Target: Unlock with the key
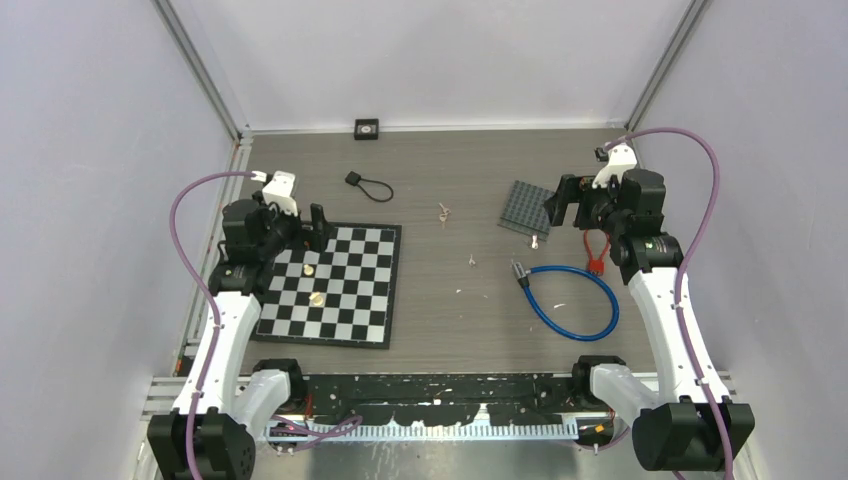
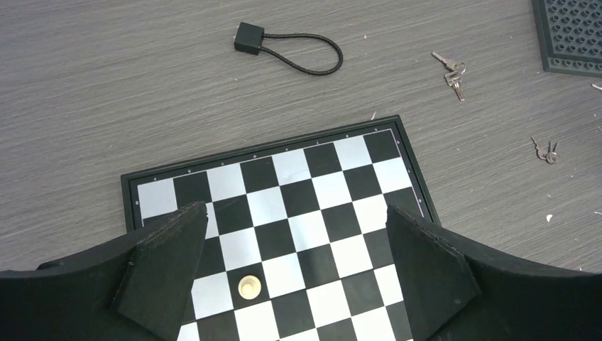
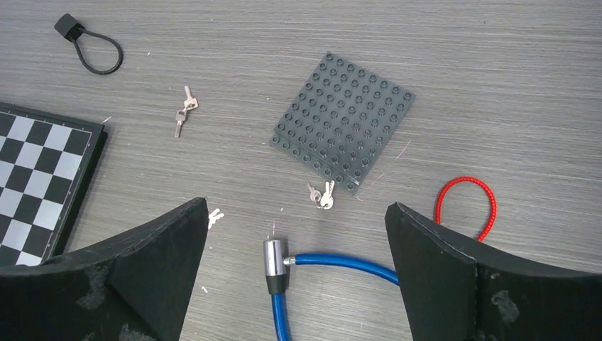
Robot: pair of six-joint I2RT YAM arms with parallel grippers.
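A key pair [image 3: 321,195] lies flat on the surface, touching the grey studded plate [image 3: 342,121] and near the blue cable lock [image 3: 273,265]. More keys [image 3: 183,114] lie further left. The right end effector [image 3: 296,207] and left end effector [image 2: 294,213] both hang wide open and empty. The likely failures are choosing keys that don't fit the lock, or thin keys slipping from the grasp.

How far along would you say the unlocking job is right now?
Nothing looks done: the blue lock seems closed, its cable running into the silver barrel, and the black lock is looped shut too. Nothing is in hand: the left pincer and right pincer are open and empty. The keys lie loose on the table, so picking one, inserting and turning it all remain.
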